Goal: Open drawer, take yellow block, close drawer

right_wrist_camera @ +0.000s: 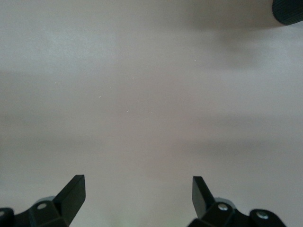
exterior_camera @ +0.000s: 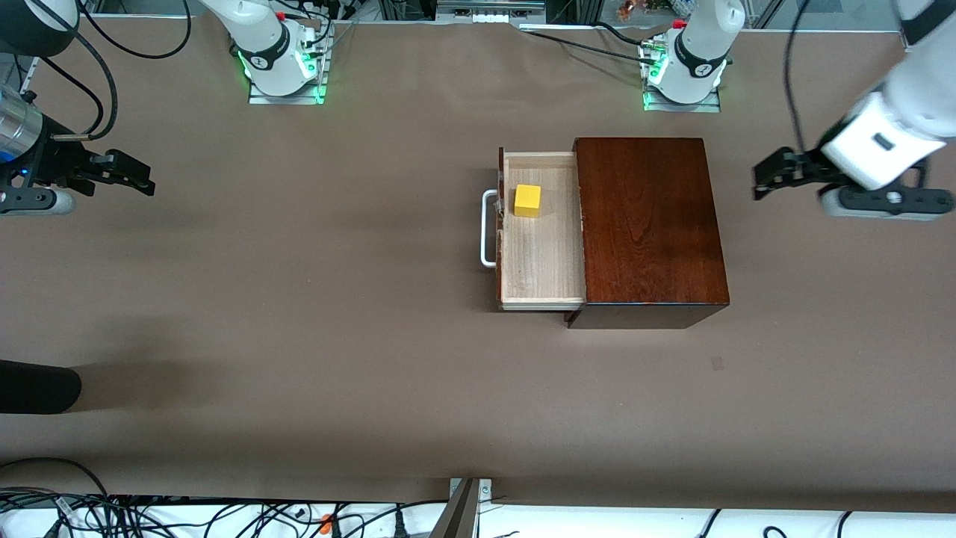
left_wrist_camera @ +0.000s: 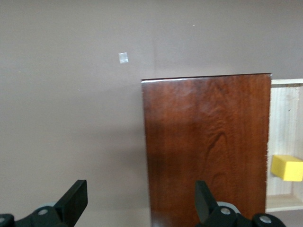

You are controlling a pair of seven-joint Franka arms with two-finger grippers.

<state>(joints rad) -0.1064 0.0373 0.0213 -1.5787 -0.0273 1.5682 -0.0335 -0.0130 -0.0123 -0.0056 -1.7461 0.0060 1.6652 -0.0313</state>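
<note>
Yellow block [exterior_camera: 527,200] rests in the open drawer [exterior_camera: 539,254] close to its walls, so either end effector, left [exterior_camera: 769,177] over the bench [exterior_camera: 299,299] near the box [exterior_camera: 648,224] or right [exterior_camera: 131,175] well apart, both spread wide, could strike wood descending.

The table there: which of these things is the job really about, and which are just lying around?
Part of the job:
- drawer, pulled open
- yellow block inside it
- left gripper and right gripper, both open, at the table's ends

Just lying about:
- small pale patch on the table cover
- cables along the edge
</note>
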